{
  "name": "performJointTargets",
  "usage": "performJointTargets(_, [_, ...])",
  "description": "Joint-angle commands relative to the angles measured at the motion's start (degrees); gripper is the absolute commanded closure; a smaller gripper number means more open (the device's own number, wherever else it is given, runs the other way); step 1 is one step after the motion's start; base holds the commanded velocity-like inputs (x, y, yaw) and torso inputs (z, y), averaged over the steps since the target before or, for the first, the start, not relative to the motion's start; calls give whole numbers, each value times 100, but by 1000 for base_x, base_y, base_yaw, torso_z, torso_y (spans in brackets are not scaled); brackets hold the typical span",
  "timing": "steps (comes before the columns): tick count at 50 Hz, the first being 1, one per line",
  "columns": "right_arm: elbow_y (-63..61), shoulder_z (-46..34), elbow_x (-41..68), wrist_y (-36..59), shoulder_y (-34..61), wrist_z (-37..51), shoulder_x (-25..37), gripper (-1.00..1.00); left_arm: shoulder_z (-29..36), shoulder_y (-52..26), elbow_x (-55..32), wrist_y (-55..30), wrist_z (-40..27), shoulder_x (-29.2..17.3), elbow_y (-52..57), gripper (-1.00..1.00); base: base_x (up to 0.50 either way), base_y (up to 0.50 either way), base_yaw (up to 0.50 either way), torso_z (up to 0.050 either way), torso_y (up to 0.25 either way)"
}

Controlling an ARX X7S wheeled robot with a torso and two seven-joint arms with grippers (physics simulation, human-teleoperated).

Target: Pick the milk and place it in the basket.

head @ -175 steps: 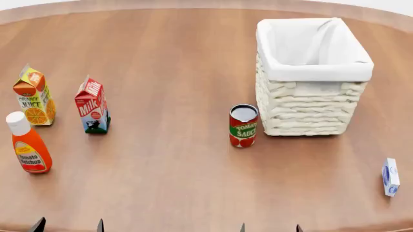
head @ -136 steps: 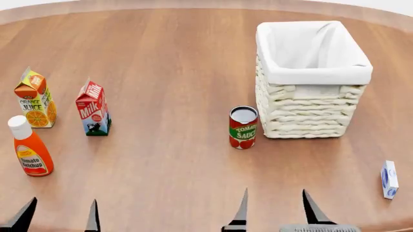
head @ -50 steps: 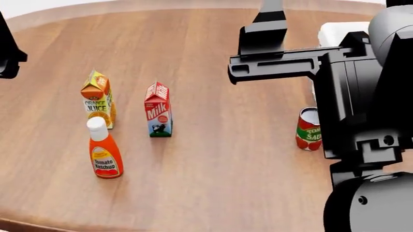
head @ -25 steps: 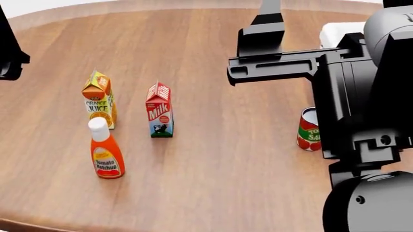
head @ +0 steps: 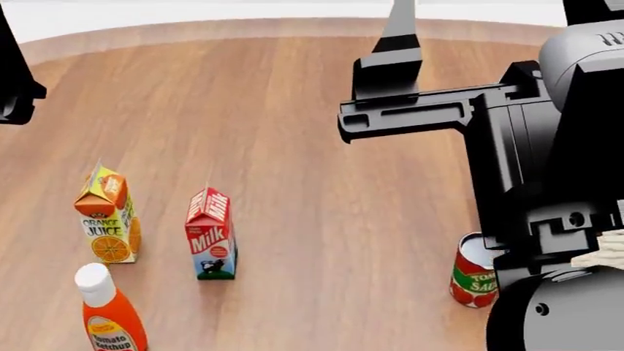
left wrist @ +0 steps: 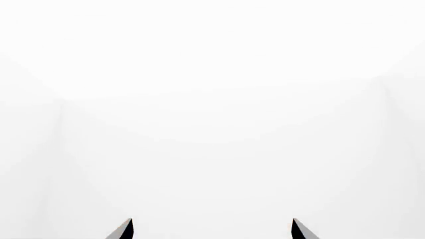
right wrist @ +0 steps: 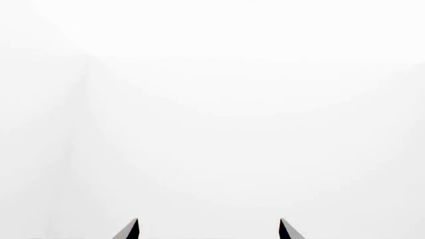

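The milk (head: 210,234), a red gable-top carton, stands upright on the wooden table (head: 292,131) at the lower left of the head view. The basket is almost wholly hidden behind my right arm (head: 546,146); only a scrap of wicker (head: 604,254) shows at the right edge. My right arm is raised high, with a finger (head: 400,29) running out of the view's top. My left arm (head: 14,77) is raised at the left edge. Both wrist views show only blank white, with the left gripper (left wrist: 211,230) and the right gripper (right wrist: 207,230) open and empty, far from the milk.
An orange juice carton (head: 107,225) stands just left of the milk. A ketchup bottle (head: 109,314) stands in front of it. A tomato sauce can (head: 473,272) stands at the lower right, partly behind my right arm.
The head view has tilted: the cartons, bottle and can now sit lower in it, the cartons and bottle also further left, and the basket's rim has dropped behind my right arm. Both arms stay raised.
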Motion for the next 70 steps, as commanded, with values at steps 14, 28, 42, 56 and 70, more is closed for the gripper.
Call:
performJointTargets(14, [9, -108, 65, -44, -43, -5, 85, -100, 13, 18, -80, 33, -58, -54, -16, -100, 500, 0, 0, 0, 1])
performJointTargets(28, [14, -142, 90, -84, -64, 12, 122, -100, 35, 33, -113, 61, -94, -78, -28, -100, 500, 0, 0, 0, 1])
performJointTargets(42, [13, -222, 80, -142, -94, 23, 177, -100, 43, 64, -148, 121, -119, -106, -59, -100, 500, 0, 0, 0, 1])
performJointTargets(56, [17, -246, 119, -161, -113, 36, 212, -100, 64, 57, -185, 120, -157, -130, -55, -100, 500, 0, 0, 0, 2])
performJointTargets(70, [27, -284, 130, -212, -103, 59, 236, -100, 64, 50, -228, 124, -196, -157, -52, -100, 500, -10, 0, 0, 0])
